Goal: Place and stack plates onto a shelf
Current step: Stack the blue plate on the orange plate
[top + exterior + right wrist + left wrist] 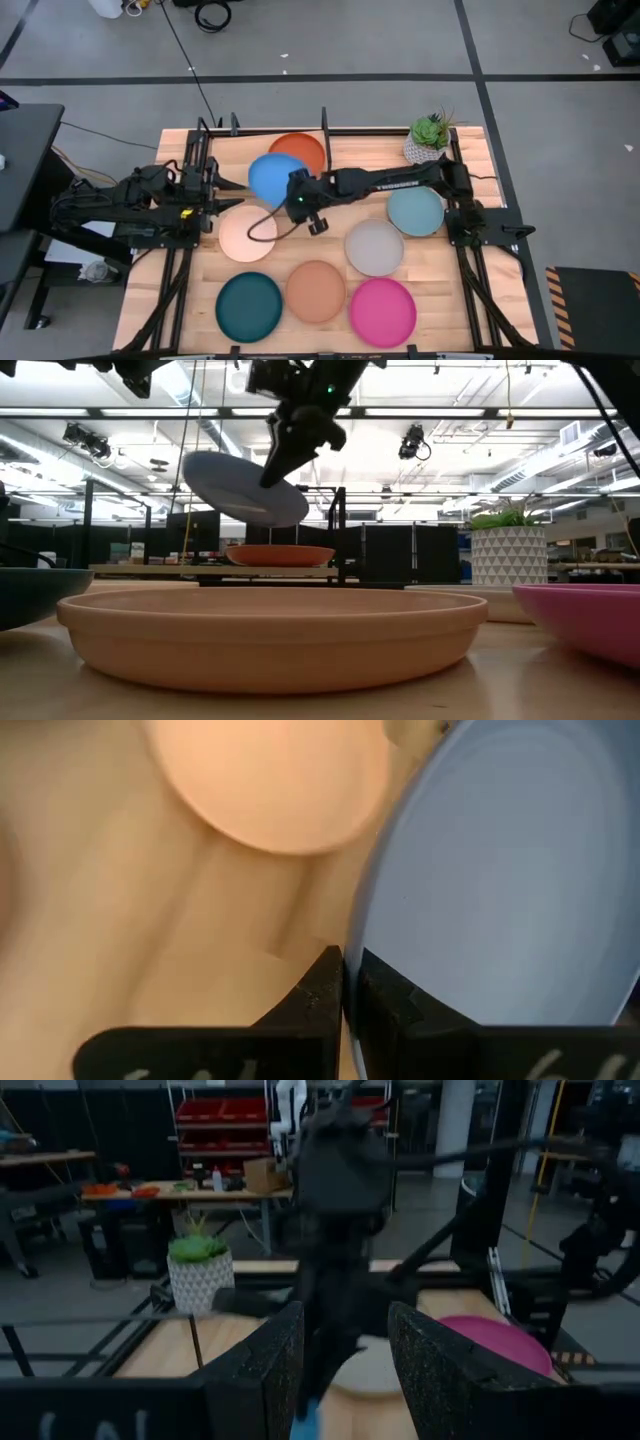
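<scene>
Right gripper (297,196) is pinching the rim of the blue plate (275,179), holding it tilted in the air at seven o'clock from the orange plate (298,150) on the shelf (385,131); left gripper (222,197) is waiting at nine o'clock, fingers (265,1365) parted around nothing.

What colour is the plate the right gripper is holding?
Blue: the plate in the right gripper, clearest in the high view.

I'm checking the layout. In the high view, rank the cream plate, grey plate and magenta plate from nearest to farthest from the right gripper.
Measured from the right gripper, which grips the blue plate:
1. Cream plate, just toward the table's front-left.
2. Grey plate, front-right of the gripper.
3. Magenta plate, in the front row at the right.
</scene>
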Robot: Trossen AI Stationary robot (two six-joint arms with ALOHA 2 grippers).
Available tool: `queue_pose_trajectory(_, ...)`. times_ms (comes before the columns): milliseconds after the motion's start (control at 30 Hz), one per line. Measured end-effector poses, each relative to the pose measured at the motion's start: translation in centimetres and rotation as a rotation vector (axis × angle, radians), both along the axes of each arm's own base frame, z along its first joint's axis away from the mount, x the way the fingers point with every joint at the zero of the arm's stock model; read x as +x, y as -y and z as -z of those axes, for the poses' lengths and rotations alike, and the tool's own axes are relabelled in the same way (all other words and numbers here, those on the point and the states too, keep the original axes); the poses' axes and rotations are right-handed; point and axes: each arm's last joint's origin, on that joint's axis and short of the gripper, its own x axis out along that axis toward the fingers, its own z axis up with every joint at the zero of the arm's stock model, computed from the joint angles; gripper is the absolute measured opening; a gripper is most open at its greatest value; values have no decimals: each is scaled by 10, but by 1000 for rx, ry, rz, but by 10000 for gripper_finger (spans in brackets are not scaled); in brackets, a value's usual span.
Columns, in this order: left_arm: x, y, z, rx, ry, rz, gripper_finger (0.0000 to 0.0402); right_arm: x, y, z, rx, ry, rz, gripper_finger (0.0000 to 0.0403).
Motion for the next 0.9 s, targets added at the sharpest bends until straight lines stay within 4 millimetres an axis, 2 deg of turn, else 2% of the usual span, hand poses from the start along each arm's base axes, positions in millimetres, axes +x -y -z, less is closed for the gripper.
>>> queue_pose_trajectory(300, 0, 0, 3, -1, -29, 0, 156, 4, 44, 9, -45, -51, 119, 25)
queue_pose_trajectory(433, 0, 0, 4, -2, -46, 0, 156, 5, 58, 20, -57, -95, 140, 25)
queue_pose_trajectory(733, 0, 0, 6, -2, -59, 1, 156, 4, 69, 28, -111, -136, 177, 26)
queue_pose_trajectory(900, 0, 0, 6, -3, -63, 1, 156, 4, 68, 28, -118, -145, 163, 47)
